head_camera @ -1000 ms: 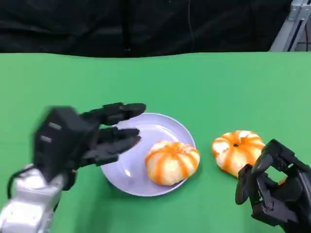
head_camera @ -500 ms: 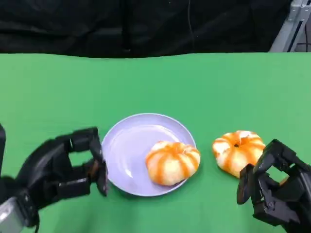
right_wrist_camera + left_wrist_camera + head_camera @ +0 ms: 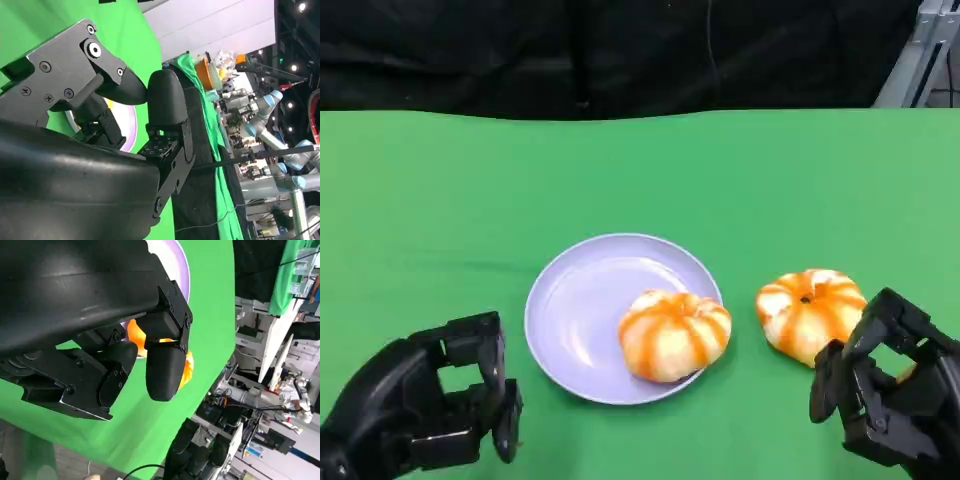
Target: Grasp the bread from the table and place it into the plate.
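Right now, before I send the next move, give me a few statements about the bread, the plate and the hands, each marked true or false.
1. One bread lies in the plate. True.
2. The second bread is also in the plate. False: it sits on the green table, to the plate's right.
3. The left hand holds a bread. False: it holds nothing and sits beside the plate's lower left rim.
4. The right hand is close to the second bread. True.
5. The plate is upside down. False: it stands right way up, with bread in it.
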